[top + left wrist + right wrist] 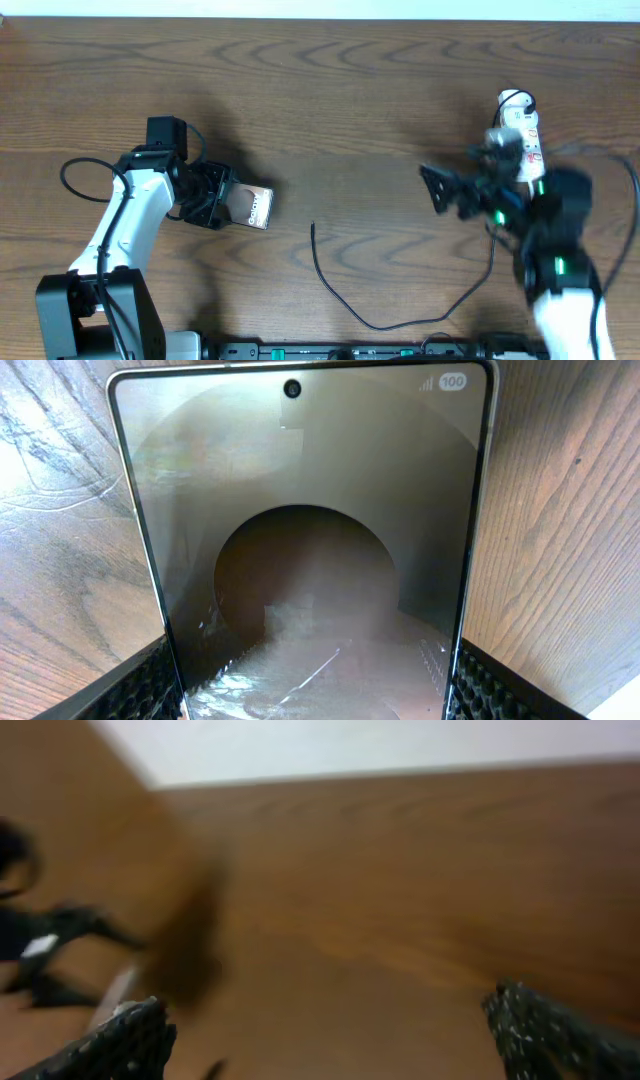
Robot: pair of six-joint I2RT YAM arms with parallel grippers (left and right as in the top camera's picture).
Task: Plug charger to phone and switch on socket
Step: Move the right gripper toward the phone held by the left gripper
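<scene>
Two pincers: left pincer [232,204] clamps glossy brown flat phone [258,207]; right pincer [432,190] gapes wide, empty, over wooden surface [330,100].

The phone [310,510] shows "100" in a small oval at the top right of its screen, next to a signal-bars sign.

left gripper [228,207] clamped, right gripper [438,190] spread wide.
</scene>
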